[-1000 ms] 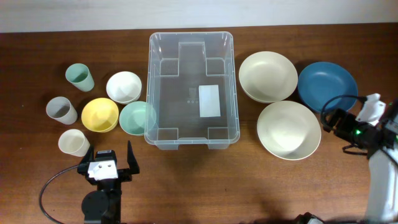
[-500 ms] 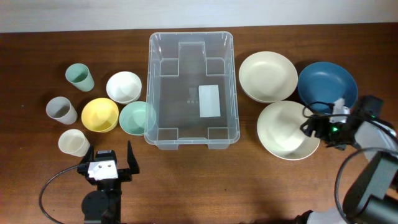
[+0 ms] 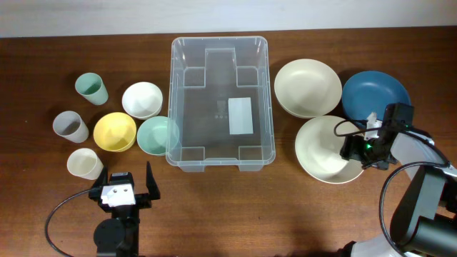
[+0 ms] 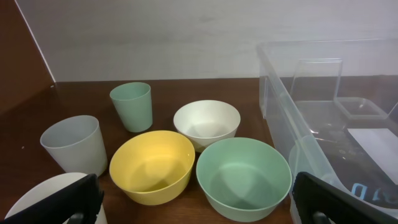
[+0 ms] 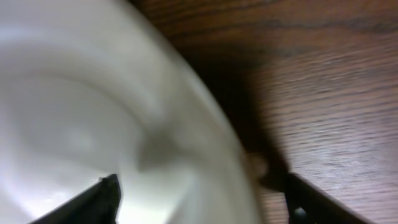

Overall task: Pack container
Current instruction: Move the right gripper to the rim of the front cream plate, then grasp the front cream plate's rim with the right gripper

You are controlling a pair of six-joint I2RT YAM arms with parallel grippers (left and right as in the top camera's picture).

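Observation:
The clear plastic container (image 3: 172, 100) stands empty at the table's middle, with a white label on its base; its wall also shows in the left wrist view (image 4: 292, 118). My right gripper (image 3: 355, 150) is open at the right rim of the near cream bowl (image 3: 321, 150). In the right wrist view the gripper (image 5: 205, 208) straddles that bowl's rim (image 5: 211, 155), one finger inside and one outside. My left gripper (image 3: 121, 187) is open and empty near the front edge, facing the small bowls (image 4: 193, 208).
A second cream bowl (image 3: 307, 87) and a blue bowl (image 3: 376, 96) lie right of the container. To its left are a green cup (image 3: 91, 88), white bowl (image 3: 142, 99), grey cup (image 3: 69, 126), yellow bowl (image 3: 114, 131), green bowl (image 3: 156, 135) and cream cup (image 3: 84, 163).
My right arm has swung left from the table's right edge to the near cream bowl's right rim. The left arm has not moved.

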